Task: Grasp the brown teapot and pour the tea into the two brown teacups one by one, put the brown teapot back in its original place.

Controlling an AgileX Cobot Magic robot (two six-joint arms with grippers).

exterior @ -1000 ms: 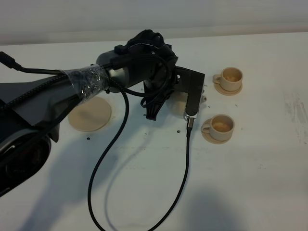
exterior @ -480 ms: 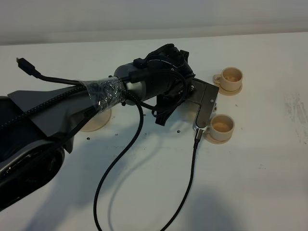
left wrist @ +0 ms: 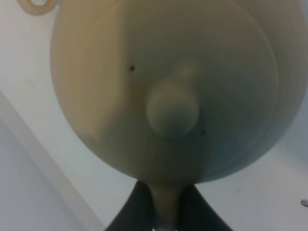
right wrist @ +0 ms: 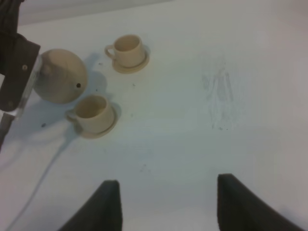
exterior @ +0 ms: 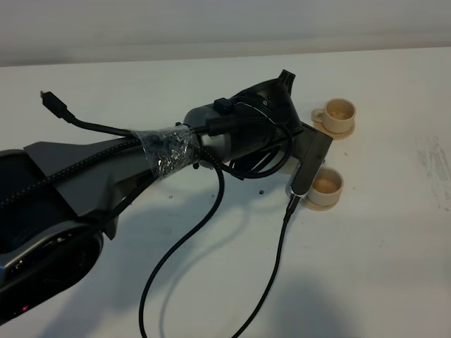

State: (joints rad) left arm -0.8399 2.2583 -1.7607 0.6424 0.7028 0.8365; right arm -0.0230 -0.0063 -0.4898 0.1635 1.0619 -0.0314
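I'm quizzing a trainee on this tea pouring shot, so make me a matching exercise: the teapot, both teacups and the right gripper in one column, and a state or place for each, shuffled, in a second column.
Column one
1. brown teapot
2. front teacup
3. back teacup
4. right gripper

Column two
A. open, holding nothing
B. in full view from the high camera
C. clamped at its handle by the left gripper
D. partly hidden behind the left arm in the high view

Pairs: 1-C, 2-D, 3-B, 4-A
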